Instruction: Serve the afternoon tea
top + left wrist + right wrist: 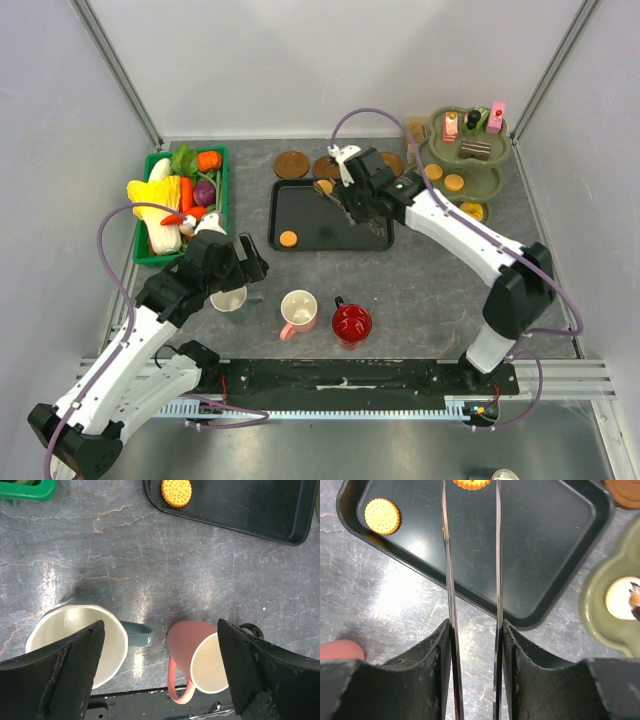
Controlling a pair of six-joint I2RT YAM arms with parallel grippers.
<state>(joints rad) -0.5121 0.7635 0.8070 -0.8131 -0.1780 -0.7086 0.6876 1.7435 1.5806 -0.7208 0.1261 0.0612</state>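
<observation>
My right gripper [475, 630] clamps the metal tongs [497, 555] so their tips bring an orange biscuit [471, 483] over the black tray [545, 540] toward the far edge; left gripper [160, 630] hangs open over the whitish mug [65, 625], near edge.

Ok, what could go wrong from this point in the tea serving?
1. The metal tongs in the right gripper pinch the orange biscuit only near their tips, over the black tray; it could slip out.
2. The open left gripper hangs off-centre over the whitish mug, one finger above its mouth; descending could knock it into the pink mug.
</observation>
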